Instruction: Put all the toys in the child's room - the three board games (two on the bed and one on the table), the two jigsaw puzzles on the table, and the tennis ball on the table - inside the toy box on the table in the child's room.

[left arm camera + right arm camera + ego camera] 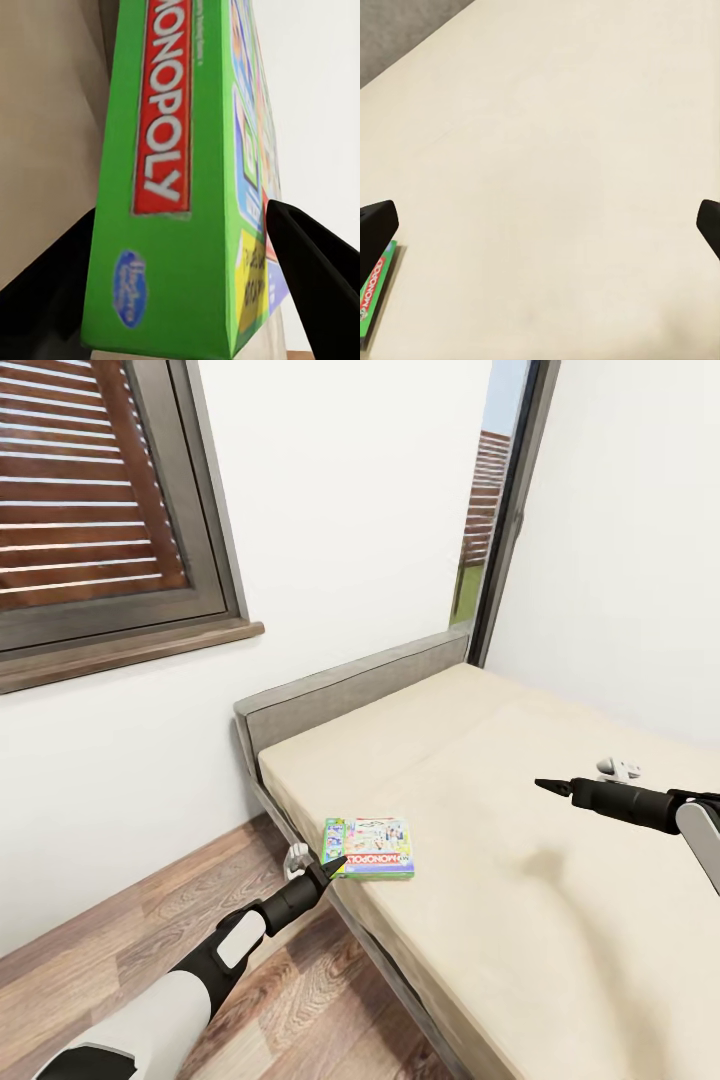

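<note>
A board game (370, 848) with a green edge and a red "Monopoly" band lies flat on the beige bed (520, 830), at the mattress edge nearest the floor. My left gripper (335, 866) is at that box's near corner. In the left wrist view the green edge of the board game (180, 150) sits between the two black fingers (307, 255), which press against both of its faces. My right gripper (545, 785) hovers open over bare mattress further right. A sliver of the same board game (371, 292) shows in the right wrist view beside one finger of that gripper (540, 217).
The grey headboard (350, 690) stands against the white wall. A window with a brown slatted shutter (90, 490) and a wooden sill (120, 650) is at the upper left. Wood-plank floor (150, 920) runs between wall and bed. A tall narrow glass pane (490, 490) rises behind the bed.
</note>
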Tool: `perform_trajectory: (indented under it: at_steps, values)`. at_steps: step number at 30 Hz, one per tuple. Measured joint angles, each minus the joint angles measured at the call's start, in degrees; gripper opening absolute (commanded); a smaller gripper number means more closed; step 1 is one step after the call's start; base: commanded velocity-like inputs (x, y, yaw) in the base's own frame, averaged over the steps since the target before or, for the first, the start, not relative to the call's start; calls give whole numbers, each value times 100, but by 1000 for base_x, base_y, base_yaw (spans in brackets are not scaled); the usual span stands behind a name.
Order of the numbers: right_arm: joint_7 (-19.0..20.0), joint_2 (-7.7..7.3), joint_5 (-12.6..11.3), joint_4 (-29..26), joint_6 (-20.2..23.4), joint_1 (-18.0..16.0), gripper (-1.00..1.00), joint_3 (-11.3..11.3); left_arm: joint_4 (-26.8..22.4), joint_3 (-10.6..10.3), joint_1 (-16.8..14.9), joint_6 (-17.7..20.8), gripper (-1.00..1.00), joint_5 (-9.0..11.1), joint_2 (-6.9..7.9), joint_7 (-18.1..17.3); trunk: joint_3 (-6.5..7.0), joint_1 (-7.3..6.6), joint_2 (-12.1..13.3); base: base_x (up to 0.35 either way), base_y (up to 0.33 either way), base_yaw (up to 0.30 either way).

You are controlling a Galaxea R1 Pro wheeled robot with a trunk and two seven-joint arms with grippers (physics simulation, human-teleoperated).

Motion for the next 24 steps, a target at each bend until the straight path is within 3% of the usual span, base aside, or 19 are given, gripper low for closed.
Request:
perform_trajectory:
  at_steps: [24]
  values:
    - [0,0,-7,3,-3,4,100,0,-61,47,8,7,-100,9,23,-66,0,0,0,0,0,0]
